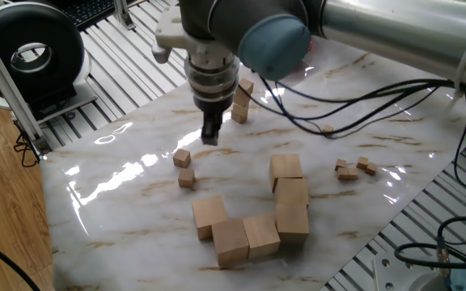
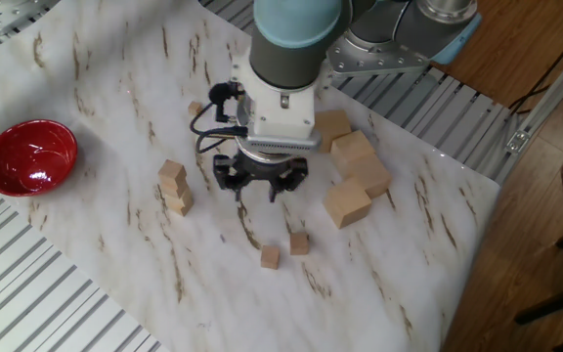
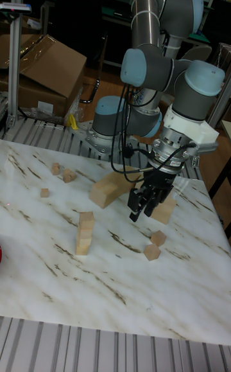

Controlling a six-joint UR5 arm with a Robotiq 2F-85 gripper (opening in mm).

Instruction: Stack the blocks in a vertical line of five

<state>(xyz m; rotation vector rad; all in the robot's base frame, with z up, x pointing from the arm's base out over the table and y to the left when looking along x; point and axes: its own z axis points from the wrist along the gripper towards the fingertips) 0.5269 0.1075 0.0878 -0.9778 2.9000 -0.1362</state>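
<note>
A: In one fixed view the gripper point(image 1: 209, 136) hangs just above the marble table point(image 1: 120, 202), and the two loose blocks point(image 1: 184, 167) sit below and slightly left of its tips in the picture, close by. The stack point(image 1: 240, 99) stands just behind the arm.

B: In the other fixed view the fingers point(image 2: 245, 186) are spread and carry nothing (daylight shows between them). The loose blocks point(image 2: 284, 250) lie toward the camera from the gripper point(image 2: 259, 188); the stack point(image 2: 174, 187), three high I'd judge, is off to the picture's left.

A: In the tall fixed view the gripper point(image 3: 142, 210) points straight down, jaws parted, empty. The loose blocks point(image 3: 154, 245) rest lower right of it, near but apart; the stack point(image 3: 83, 233) stands well left.

B: So the nearer loose block looks like the next pick. There's only one arm here, so it has to take it.
</note>
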